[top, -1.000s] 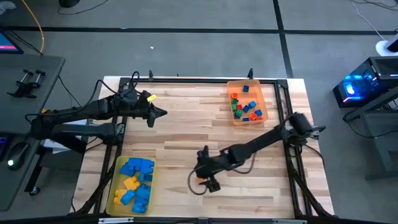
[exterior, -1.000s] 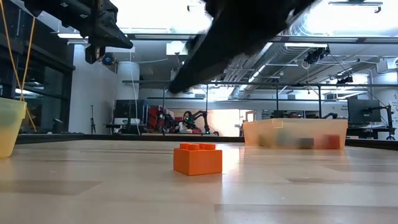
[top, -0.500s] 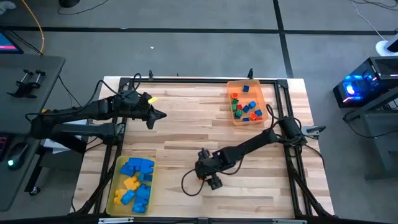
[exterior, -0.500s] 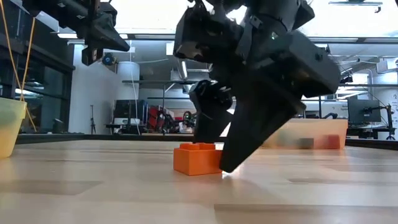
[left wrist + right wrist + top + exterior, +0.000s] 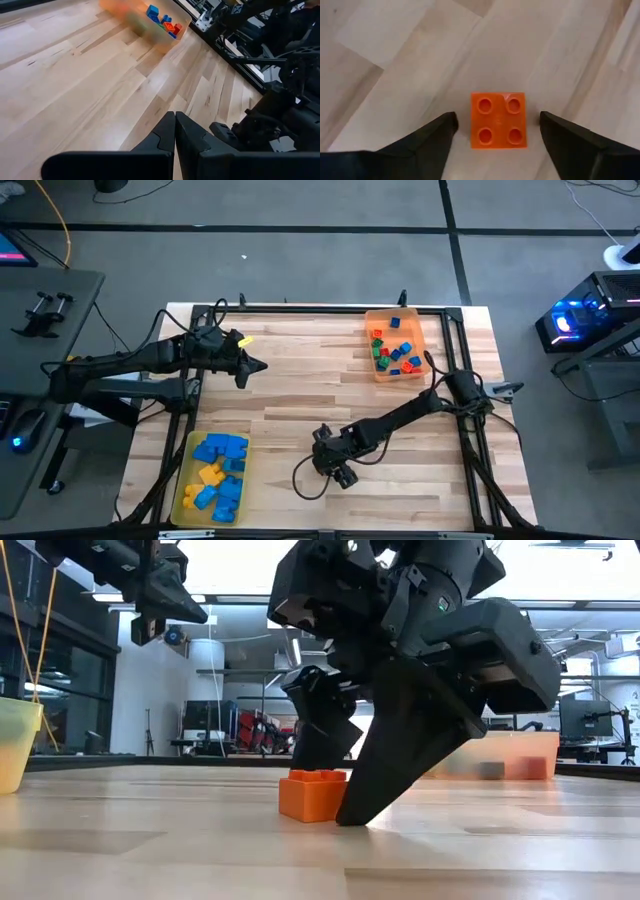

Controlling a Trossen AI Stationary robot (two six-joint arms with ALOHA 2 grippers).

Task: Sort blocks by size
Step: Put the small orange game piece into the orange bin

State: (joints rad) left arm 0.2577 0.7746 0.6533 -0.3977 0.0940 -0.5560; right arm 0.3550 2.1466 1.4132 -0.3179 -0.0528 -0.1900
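Low and centre-right in the high view: right gripper (image 5: 330,463), down at the pale wooden plank table (image 5: 290,395), fingers spread wide around a small orange square plastic brick with 4 studs (image 5: 498,120). Seen from the right wrist: brick flat on the wood, studs up, in the gap between the 2 dark fingers (image 5: 432,137), a strip of bare wood visible on each side, so nothing gripped. Low view, centre of frame: same orange brick (image 5: 312,795) resting on the tabletop, one dark finger tip (image 5: 375,780) down on the wood just beside its right face and partly in front of it, the other finger behind its left part; contact with the brick impossible to judge there.

Upper left of the high view: left gripper (image 5: 258,364), held above the table, well apart from the brick. Left wrist view: its 2 fingers (image 5: 165,131) pressed together, holding nothing.

Top right of the table in the high view: translucent orange tray (image 5: 421,326) holding tiny red, green and blue cubes (image 5: 392,351). Bottom left: translucent yellow tray (image 5: 182,485) holding larger blue and yellow bricks (image 5: 218,472). Orange brick alone on open wood between the 2 trays, nearer the bottom edge.
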